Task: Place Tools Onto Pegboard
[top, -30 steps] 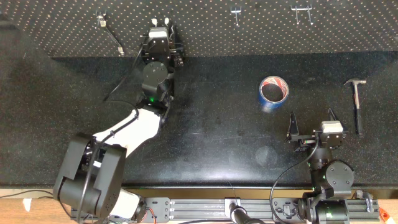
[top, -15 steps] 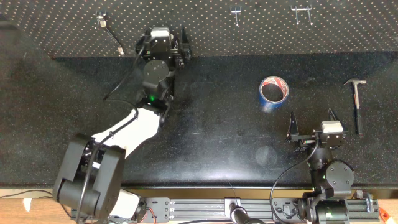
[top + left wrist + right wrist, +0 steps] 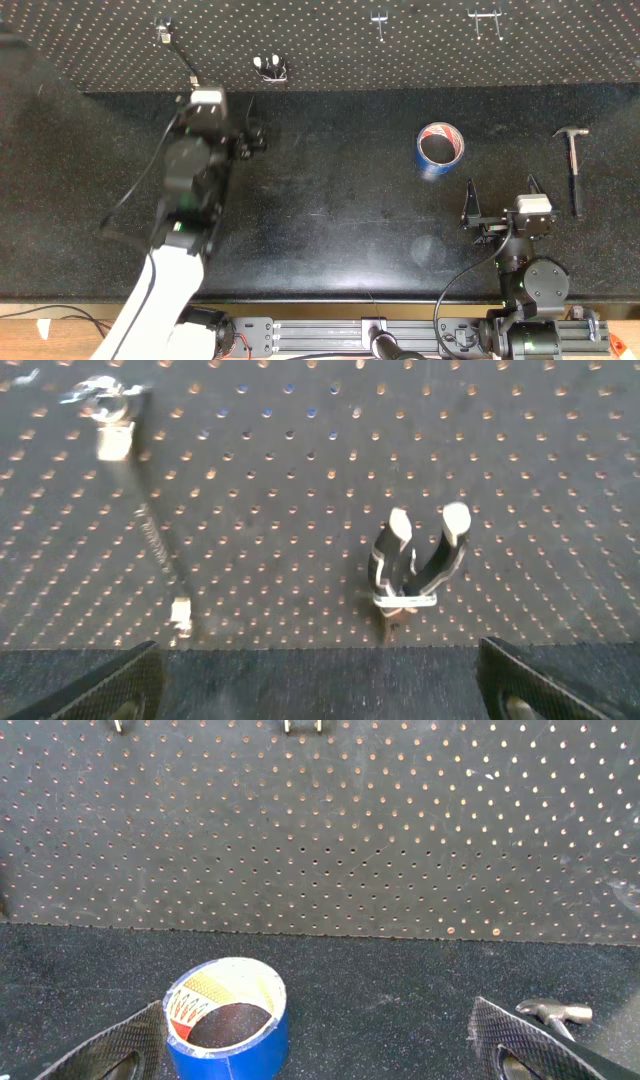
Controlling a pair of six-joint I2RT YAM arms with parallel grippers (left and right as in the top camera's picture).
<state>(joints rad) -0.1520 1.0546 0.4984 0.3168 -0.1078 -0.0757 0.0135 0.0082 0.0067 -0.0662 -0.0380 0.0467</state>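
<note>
On the pegboard [image 3: 400, 45], pliers [image 3: 415, 555] hang near a wrench [image 3: 150, 530]; below the pegboard, tape roll [image 3: 227, 1017] and hammer [image 3: 573, 170] lie on the table [image 3: 330, 200]. Left gripper [image 3: 320, 678] and right gripper [image 3: 320, 1045] both gape wide, empty. A skewed grasp could let the pliers slip off their hook.

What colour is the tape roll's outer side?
The tape roll is blue, clearest in the right wrist view.

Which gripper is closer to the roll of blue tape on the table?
Right. The right gripper is close to the blue tape, which lies just ahead of it; the left gripper is far off to the left, facing the pegboard.
</note>
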